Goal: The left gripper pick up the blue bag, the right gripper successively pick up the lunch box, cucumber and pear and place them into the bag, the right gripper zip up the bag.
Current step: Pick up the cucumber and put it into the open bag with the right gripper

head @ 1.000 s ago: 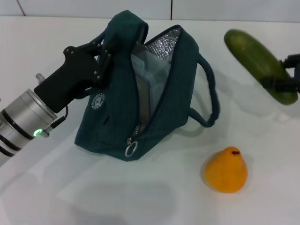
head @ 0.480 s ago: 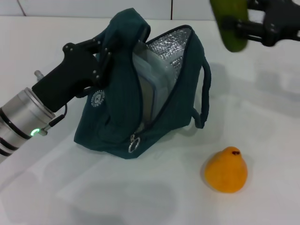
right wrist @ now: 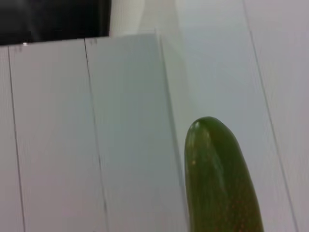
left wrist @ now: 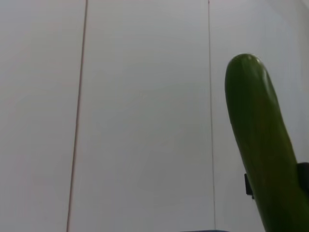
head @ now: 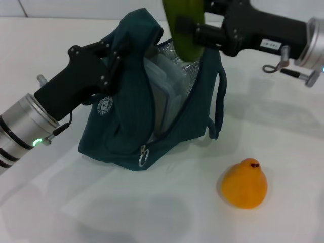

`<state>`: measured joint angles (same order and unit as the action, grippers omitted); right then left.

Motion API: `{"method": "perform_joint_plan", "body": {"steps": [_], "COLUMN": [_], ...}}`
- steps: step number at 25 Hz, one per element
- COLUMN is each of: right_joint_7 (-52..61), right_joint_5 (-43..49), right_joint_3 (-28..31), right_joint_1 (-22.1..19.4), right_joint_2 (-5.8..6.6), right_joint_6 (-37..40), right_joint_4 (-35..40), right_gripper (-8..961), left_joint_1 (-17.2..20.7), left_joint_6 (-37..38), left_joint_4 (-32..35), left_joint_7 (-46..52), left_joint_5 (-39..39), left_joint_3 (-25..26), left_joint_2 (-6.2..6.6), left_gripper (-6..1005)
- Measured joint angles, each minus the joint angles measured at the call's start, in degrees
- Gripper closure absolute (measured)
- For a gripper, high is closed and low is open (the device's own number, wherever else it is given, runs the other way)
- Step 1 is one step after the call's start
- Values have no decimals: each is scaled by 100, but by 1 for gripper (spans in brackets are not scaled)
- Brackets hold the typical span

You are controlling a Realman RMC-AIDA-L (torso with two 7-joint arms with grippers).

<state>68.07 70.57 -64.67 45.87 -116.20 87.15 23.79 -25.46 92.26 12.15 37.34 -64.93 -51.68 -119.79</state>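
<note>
Holding the blue bag point(head: 126, 121) open: left gripper point(head: 112, 55) fingers are clamping its top edge. Right gripper point(head: 195, 31) fingers are clamping the cucumber point(head: 183, 28), hanging upright just above the bag's mouth. Lunch box point(head: 163, 91) is standing inside the bag. Pear point(head: 244, 183) is sitting on the white surface point(head: 283, 131), near the bag's zip end.

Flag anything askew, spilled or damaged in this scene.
Nothing stands out. The left gripper holds the dark teal fabric bag open, the right gripper holds the long green cucumber above its mouth, and the orange-yellow pear sits upright on the table.
</note>
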Motion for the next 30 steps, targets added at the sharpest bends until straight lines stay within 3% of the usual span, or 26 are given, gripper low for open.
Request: {"method": "perform_joint_plan", "body": {"steps": [9, 16, 24, 30], "right_joint_7": [-532, -791, -1099, -1420], "right_joint_5": [-1255, -1466, -2500, -2655], "right_joint_3": [-1210, -1797, -3199, -3348], "right_joint_1": [-49, -174, -177, -345], "right_joint_2": [2, 3, 2, 2], "right_joint_6": [30, -110, -645, -763], "right_joint_4": [-624, -669, -534, -322], "right_gripper": [317, 307, 295, 287], "left_joint_1": [-17, -6, -2, -21], "left_joint_6": [5, -18, -17, -26], "left_joint_4": [0, -7, -26, -27], "left_joint_7": [1, 1, 1, 6], "left_joint_5": [-12, -12, -15, -19], "left_joint_3": [-3, -8, -52, -96], "left_joint_2": [0, 0, 0, 0], "left_gripper": [953, 952, 951, 951]}}
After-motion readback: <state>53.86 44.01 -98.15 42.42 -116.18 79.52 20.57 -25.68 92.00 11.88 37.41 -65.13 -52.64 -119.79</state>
